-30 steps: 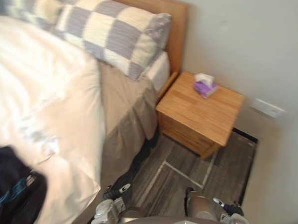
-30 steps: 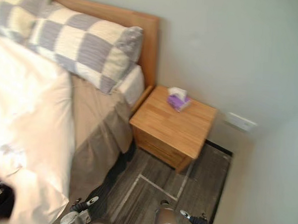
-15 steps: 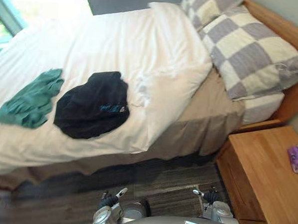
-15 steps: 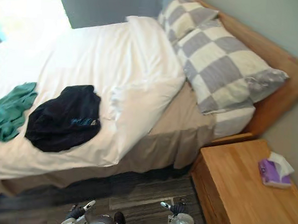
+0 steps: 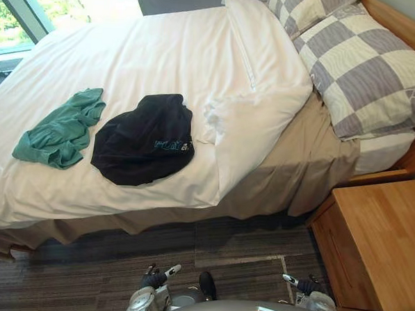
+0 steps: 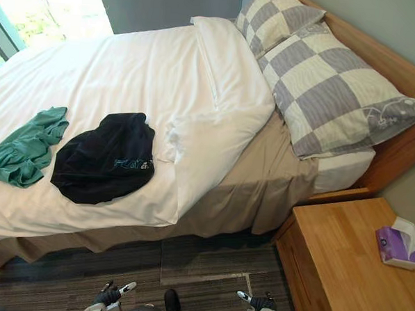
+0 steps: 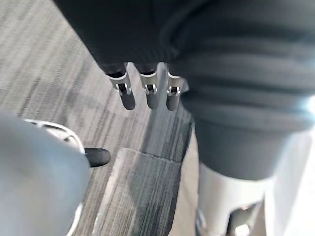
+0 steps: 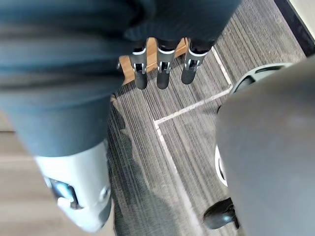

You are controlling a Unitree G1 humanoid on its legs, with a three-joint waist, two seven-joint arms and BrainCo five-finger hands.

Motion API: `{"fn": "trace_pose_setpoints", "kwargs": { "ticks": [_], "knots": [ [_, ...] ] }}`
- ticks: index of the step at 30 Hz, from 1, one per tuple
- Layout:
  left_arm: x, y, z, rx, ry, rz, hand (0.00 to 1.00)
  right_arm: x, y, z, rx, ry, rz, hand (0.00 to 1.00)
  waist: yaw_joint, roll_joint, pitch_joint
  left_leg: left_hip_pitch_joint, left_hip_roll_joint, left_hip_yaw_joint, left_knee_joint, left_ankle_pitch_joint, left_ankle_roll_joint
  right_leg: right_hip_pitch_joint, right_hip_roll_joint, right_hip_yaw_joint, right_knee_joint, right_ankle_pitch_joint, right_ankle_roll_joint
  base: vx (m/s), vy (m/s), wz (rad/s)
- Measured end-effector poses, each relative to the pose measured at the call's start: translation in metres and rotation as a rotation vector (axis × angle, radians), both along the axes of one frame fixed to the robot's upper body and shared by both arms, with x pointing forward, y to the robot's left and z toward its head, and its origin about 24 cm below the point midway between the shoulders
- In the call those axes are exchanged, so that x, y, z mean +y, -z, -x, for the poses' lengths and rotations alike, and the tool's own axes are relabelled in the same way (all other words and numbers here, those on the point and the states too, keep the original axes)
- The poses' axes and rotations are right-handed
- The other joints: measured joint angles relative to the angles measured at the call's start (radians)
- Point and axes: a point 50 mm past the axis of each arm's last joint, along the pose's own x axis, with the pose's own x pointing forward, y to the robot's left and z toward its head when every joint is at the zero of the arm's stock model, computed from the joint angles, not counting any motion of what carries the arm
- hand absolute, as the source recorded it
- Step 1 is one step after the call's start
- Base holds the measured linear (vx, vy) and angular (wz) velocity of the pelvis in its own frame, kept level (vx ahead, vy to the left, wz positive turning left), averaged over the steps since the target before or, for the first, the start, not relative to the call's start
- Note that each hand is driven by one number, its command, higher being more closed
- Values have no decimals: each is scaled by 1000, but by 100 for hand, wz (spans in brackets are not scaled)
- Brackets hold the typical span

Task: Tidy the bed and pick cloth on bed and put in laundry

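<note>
bed (image 5: 155,219) runs from lower left to upper right in the head views, with a smooth wooden headboard (image 5: 402,23) at the upper right edge. white duvet (image 5: 164,49) covers most of it and is soft and lightly creased. its near corner by the pillows is bunched and turned back. that leaves a wedge of tan sheet (image 5: 298,157) bare, draping in loose folds down the side toward the floor (image 5: 104,268).

task cloth: two pieces, both lying on the duvet, left of centre.
- green cloth (image 5: 59,130): thin, crumpled into an irregular strip, furthest left.
- black cloth (image 5: 145,142): heavier, matte, a rounded heap with a small pale-blue print. it sits just right of the green one; cannot tell if the edges touch.

neither piece is in a robot hand.

upper right: large pillow (image 5: 372,73), plump, in grey-and-cream checks with a fine wavy weave. second pillow (image 5: 306,7) has the same pattern and is partly tucked behind it.

lower right: bedside table (image 5: 377,241), pale wood, boxy with square edges, close against the bed's side. purple tissue box (image 6: 398,245) sits on top near the right edge, a white tissue puffed up from it.

floor: grey streaked strips, with a thin pale line making a corner at lower centre.

left robot hand (image 7: 146,93): silver, dark-tipped fingers straight and side by side, hanging above the floor, holding nothing.
right robot hand (image 8: 163,73): same posture, fingers extended and empty over the streaked floor.
</note>
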Motion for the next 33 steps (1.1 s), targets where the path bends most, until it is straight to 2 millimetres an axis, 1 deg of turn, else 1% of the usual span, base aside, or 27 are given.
{"fn": "trace_pose_setpoints", "kwargs": {
  "ticks": [1,2,3,4,5,6,7,8,9,10,12,14,15,18,19,20,21,22,24,26,27,28,29,30,31,32,33],
  "knots": [
    [0,0,-1,6,37,-17,0,-1,-2,-5,-18,-2,10,0,-9,-4,1,9,9,-22,1,-6,9,-72,-5,33,129,4,-49,210,-4,49],
    [3,-1,-2,9,54,-34,0,5,-3,-9,-33,-24,12,0,-18,2,8,10,30,-53,4,-10,12,-109,45,90,144,-40,-39,252,-22,53],
    [5,-1,-3,6,56,-39,0,6,-3,-11,-36,-34,12,0,-18,-5,13,10,38,-61,5,-10,11,-122,67,110,139,-53,-37,218,-90,59],
    [8,-3,-7,3,66,-53,0,9,-4,-15,-46,-47,13,0,-14,-9,22,12,68,-83,6,3,6,-150,134,159,100,-58,-46,151,-93,48],
    [8,-2,-7,7,71,-55,0,10,-4,-16,-50,-53,18,0,-17,-7,24,12,95,-93,7,7,-2,-168,187,179,50,-57,-46,218,-169,60],
    [8,-2,-9,11,84,-61,0,12,-5,-19,-58,-70,30,0,-16,-5,27,25,123,-107,7,4,-25,-192,252,229,-64,-39,-39,179,-161,40],
    [8,-2,-9,11,86,-62,0,12,-5,-19,-59,-72,30,0,-16,-6,28,29,124,-107,7,3,-26,-193,256,236,-83,-32,-39,218,-205,32],
    [9,-2,-9,11,84,-69,0,15,-5,-19,-60,-84,30,0,-16,-22,28,40,112,-109,8,-4,-41,-190,262,289,-196,44,-46,174,-214,22],
    [8,-2,-9,8,35,-58,0,16,-6,-23,-70,-91,32,0,-17,-28,40,62,107,-110,8,-17,-61,-183,258,297,-201,117,-82,187,-209,16],
    [5,-2,-9,6,19,-50,0,16,-6,-24,-73,-95,36,0,-15,-17,40,65,117,-103,13,-17,-67,-180,263,297,-199,117,-81,195,-192,-3],
    [-6,0,-9,4,-18,-28,0,9,-9,-28,-90,-104,65,0,-14,24,54,65,139,-52,36,-31,-89,-169,282,293,-204,95,-98,172,-140,-8],
    [-13,0,-9,6,-14,-12,0,7,-9,-26,-87,-96,73,0,-16,34,51,80,148,-46,35,-26,-99,-149,289,283,-207,84,-104,148,-140,11],
    [-14,1,-9,7,-15,-10,0,7,-9,-23,-82,-87,76,0,-15,33,51,98,158,-32,31,-29,-110,-122,298,268,-219,79,-109,133,-120,15],
    [-11,1,-7,8,-40,-9,0,2,-8,-15,-70,-25,82,0,-8,25,44,127,171,-26,7,-26,-122,-87,313,256,-245,79,-110,92,-70,10],
    [-10,1,-7,9,-46,-10,0,1,-8,-14,-72,-13,82,0,-8,26,42,128,171,-25,7,-26,-122,-85,313,256,-246,79,-110,63,-28,2],
    [-7,1,-6,13,-60,-12,0,-1,-8,-12,-74,20,84,0,-9,17,41,129,170,-24,7,-27,-124,-80,311,256,-254,79,-110,44,-4,3],
    [-5,1,-5,14,-67,-15,0,-10,-11,-8,-79,59,107,0,-8,10,40,130,168,-21,7,-31,-130,-75,309,255,-261,79,-109,33,1,3],
    [-4,1,-4,15,-75,-16,0,-14,-14,-11,-95,69,121,0,-7,6,38,129,167,-17,7,-32,-131,-75,307,255,-261,79,-109,0,0,0],
    [0,1,1,18,-108,-21,0,-39,-31,-16,-171,127,211,0,-11,-8,28,128,163,0,7,-32,-131,-75,302,256,-265,81,-106,1,12,-2],
    [4,0,6,16,-115,-31,0,-77,-67,-37,-300,118,388,0,-21,-17,17,119,159,1,6,-33,-132,-80,299,262,-272,85,-100,-20,12,-4],
    [7,0,8,15,-116,-39,0,-98,-90,-47,-363,95,501,0,-24,-20,6,108,159,0,6,-33,-132,-87,299,262,-278,89,-97,-37,7,2],
    [9,0,10,16,-106,-45,0,-122,-120,-60,-423,57,647,0,-24,-21,-6,95,157,-2,5,-33,-132,-97,298,262,-282,93,-95,-23,2,7],
    [11,0,10,14,-91,-51,0,-141,-152,-78,-481,-5,795,0,-28,-19,-6,95,157,-4,5,-33,-132,-96,298,261,-291,101,-96,-11,0,5],
    [11,-1,10,15,-83,-54,0,-148,-168,-88,-510,-37,859,0,-30,-18,-7,94,157,-5,5,-33,-132,-95,299,261,-296,106,-95,0,0,0],
    [12,-1,11,15,-55,-63,0,-157,-193,-106,-555,-82,955,0,-36,-14,-11,89,157,-7,5,-33,-132,-95,300,261,-305,113,-96,-40,-3,5],
    [13,-1,13,18,-19,-62,0,-157,-217,-126,-603,-152,1042,0,-46,-7,-19,76,155,-19,5,-31,-129,-96,299,255,-318,121,-94,-35,-8,13],
    [14,-1,14,20,4,-67,0,-154,-231,-139,-616,-234,1119,0,-48,0,-23,67,154,-32,5,-30,-128,-97,299,250,-325,125,-94,-28,-8,16]
  ]
}}
